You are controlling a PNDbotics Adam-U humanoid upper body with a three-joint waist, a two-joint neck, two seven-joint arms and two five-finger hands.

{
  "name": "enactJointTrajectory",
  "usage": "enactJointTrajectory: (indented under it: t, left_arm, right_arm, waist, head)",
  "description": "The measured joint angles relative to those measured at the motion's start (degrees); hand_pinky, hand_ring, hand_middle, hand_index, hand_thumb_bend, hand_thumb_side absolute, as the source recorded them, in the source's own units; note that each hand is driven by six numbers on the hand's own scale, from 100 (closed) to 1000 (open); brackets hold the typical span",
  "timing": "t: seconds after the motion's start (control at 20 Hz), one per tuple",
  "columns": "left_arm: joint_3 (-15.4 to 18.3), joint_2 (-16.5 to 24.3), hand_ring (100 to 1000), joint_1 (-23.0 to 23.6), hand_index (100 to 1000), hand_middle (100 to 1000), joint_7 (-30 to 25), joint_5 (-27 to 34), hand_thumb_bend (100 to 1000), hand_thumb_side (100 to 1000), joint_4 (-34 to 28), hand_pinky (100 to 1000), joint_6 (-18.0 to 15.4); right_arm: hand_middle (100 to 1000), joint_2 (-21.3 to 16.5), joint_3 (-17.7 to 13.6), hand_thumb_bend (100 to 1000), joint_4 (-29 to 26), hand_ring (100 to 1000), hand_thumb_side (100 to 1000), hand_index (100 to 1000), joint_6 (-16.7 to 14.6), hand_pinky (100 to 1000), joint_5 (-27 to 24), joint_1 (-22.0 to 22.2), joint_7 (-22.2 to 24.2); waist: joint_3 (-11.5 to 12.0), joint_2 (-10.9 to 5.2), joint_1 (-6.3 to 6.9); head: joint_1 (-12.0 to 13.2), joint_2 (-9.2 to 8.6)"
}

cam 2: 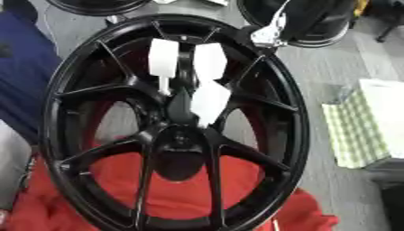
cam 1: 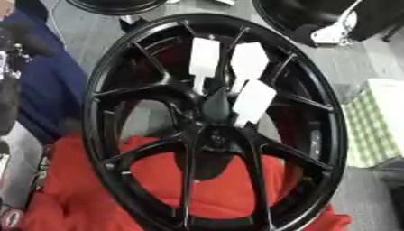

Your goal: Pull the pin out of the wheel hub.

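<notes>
Wheel hub pins: three white, flat-headed plastic pins stand in the centre of a large glossy black alloy wheel rim (cam 1: 118, 81) with thin paired spokes. The left white pin (cam 1: 204, 58) and the middle white pin (cam 1: 249, 61) sit side by side above the hub, each with a broad rectangular head and a narrow stem running down toward the centre. The lower white pin (cam 1: 253, 101) sits just below and to the right of them, tilted, with its stem ending beside the dark hub centre (cam 1: 214, 135). All three are still seated in the wheel.

The rim fills most of the view, seen from above and lying slightly askew. Its lower half rests over a crumpled red cloth (cam 1: 158, 180), which shows through the gaps between the spokes and spreads out past the lower edge of the rim. Grey floor (cam 2: 331, 72) shows around the upper and right sides.

At the left edge is a dark blue fabric shape (cam 1: 47, 85). At the right is a pale green and white checked box-like object (cam 1: 375, 122), close beside the rim. Parts of other black wheels show along the top: one at the top centre-left (cam 1: 118, 5) and one at the top right (cam 2: 315, 18), with my silvery right hand just beside the rim's upper right edge.

Both my hands show in the left eye view, but I cannot tell whether the fingers are apart or together.
</notes>
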Motion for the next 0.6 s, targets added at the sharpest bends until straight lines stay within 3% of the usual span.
enactJointTrajectory:
  t: [0.6]
  left_arm:
    - [-0.01, 0.00, 605, -0.24, 735, 536, -0.56, 0.02, 100, 644, 0.00, 850, 0.32]
  right_arm:
    - [788, 1.16, 0.34, 280, 2.29, 876, 100, 865, 1.03, 783, -6.13, -0.23, -1.03]
  waist:
    - [0.51, 0.00, 0.00]
  head:
    - [-0.31, -0.23]
